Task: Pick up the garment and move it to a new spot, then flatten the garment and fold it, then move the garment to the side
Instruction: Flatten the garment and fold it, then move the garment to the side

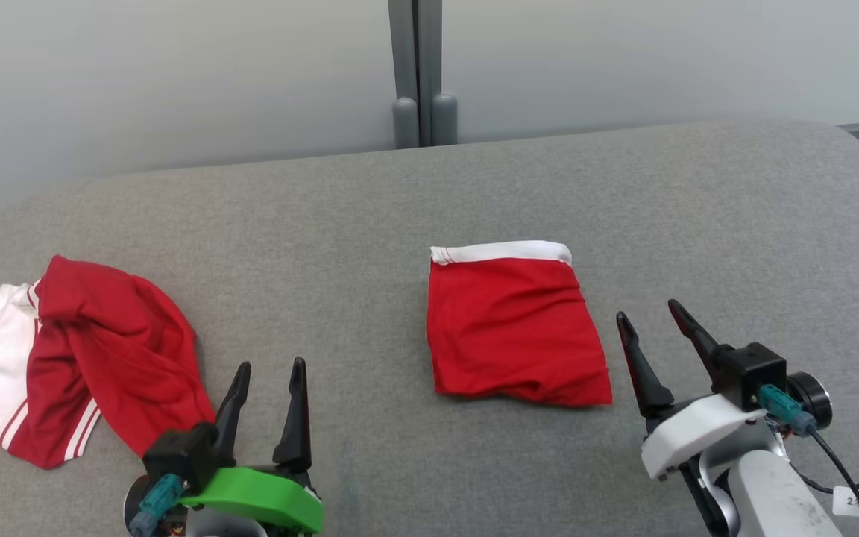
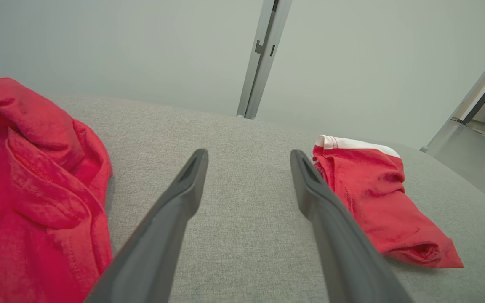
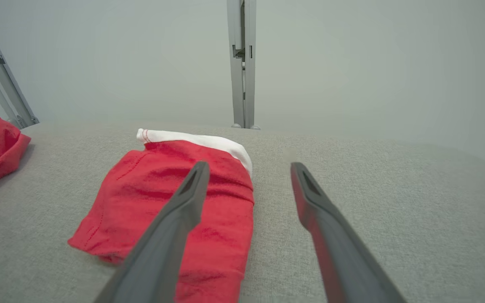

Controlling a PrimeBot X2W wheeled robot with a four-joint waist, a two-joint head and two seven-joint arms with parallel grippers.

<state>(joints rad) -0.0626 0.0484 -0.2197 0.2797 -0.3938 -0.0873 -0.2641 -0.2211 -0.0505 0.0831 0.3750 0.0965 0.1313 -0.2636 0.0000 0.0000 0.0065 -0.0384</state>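
Head view showed the folded red garment (image 1: 515, 328), white band along its far edge, lying flat at the middle of the grey padded surface (image 1: 400, 194), with a crumpled red-and-white garment (image 1: 94, 358) well apart toward the left end. The right gripper (image 1: 647, 309) stood just beside the folded piece's right edge, fingers spread and empty. The left gripper (image 1: 271, 363) hung equally spread and empty between the two garments.

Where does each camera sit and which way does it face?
Head view: from the head, down over the grey fabric surface; left gripper and right gripper below.
Left wrist view: wrist-mounted, along its fingers, between crumpled red-and-white garment and folded red white-banded garment.
Right wrist view: wrist-mounted, along its fingers, over the folded garment.
Shared: all three show both garments.
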